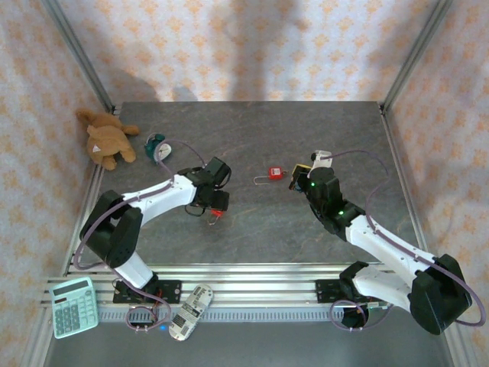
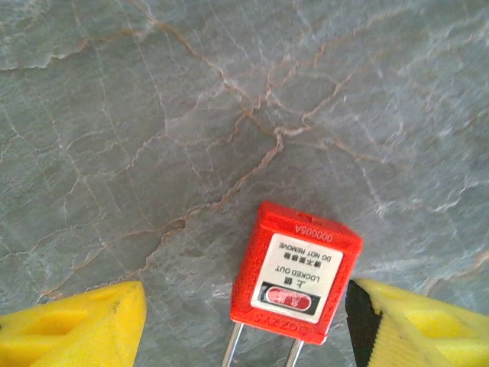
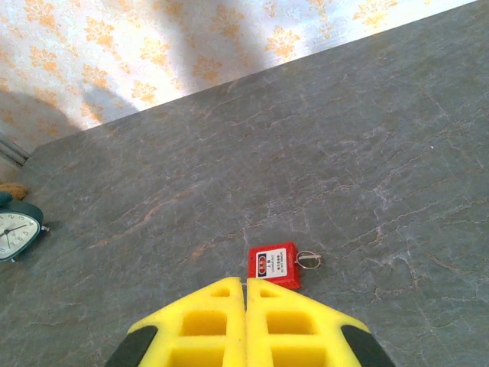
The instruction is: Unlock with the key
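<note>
Two red padlocks lie on the grey stone table. One padlock (image 2: 296, 272), white label up and steel shackle pointing toward the camera, lies between the yellow fingers of my left gripper (image 2: 246, 312), which is open. Its right finger (image 2: 412, 325) nearly touches the lock body. In the top view this lock (image 1: 217, 213) sits under the left gripper (image 1: 218, 206). The second padlock (image 3: 273, 264) lies just ahead of my right gripper (image 3: 246, 281), which is shut and holds nothing. A small metal key head (image 3: 309, 260) sticks out of that lock's right side. From above, this lock (image 1: 276, 173) has a thin wire loop (image 1: 262, 180) on its left.
A brown teddy bear (image 1: 107, 138) and a small teal alarm clock (image 1: 157, 145) sit at the far left. A calculator (image 1: 73, 306) and a remote (image 1: 190, 311) lie by the near rail. Patterned walls close in the back and sides.
</note>
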Robot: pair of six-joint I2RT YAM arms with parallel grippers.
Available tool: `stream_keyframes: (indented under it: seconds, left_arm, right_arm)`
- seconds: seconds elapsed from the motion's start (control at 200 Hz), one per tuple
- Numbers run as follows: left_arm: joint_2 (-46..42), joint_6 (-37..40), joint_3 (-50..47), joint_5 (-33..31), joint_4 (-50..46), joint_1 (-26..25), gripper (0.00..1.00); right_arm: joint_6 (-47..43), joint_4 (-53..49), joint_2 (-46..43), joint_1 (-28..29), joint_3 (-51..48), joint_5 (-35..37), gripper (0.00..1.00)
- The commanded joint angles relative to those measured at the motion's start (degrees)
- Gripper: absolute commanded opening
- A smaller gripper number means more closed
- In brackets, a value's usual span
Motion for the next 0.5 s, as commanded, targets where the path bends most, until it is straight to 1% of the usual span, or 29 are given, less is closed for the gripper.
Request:
stream_keyframes:
  seconds: [0.0, 0.135, 0.23, 0.38, 0.496]
  left_arm:
    - [2.0, 5.57, 3.76, 0.3, -6.83, -0.91, 0.7]
    - [4.05, 7.71, 6.31, 1.21, -8.7, -2.14, 0.69]
    - [5.74, 7.9, 7.2, 2.37, -8.88, -2.34, 0.69]
    - [7.8, 7.77, 7.5, -1.52, -9.56, -2.43, 0.67]
    - [8.4, 7.29, 6.82, 0.07, -8.82, -2.56, 0.64]
  right_arm:
    - [-0.94, 0.38, -0.43, 0.07, 1.11, 1.39, 0.04]
    - [-1.0, 0.92, 0.03, 0.07, 0.96, 1.45, 0.04]
    - [-1.27, 0.86, 0.39, 0.08, 1.1, 1.34, 0.04]
    - [-1.68, 0.99, 0.2, 0.14, 0.94, 1.75, 0.04]
    - [-1.78, 0.85, 0.57, 0.12, 0.95, 1.64, 0.04]
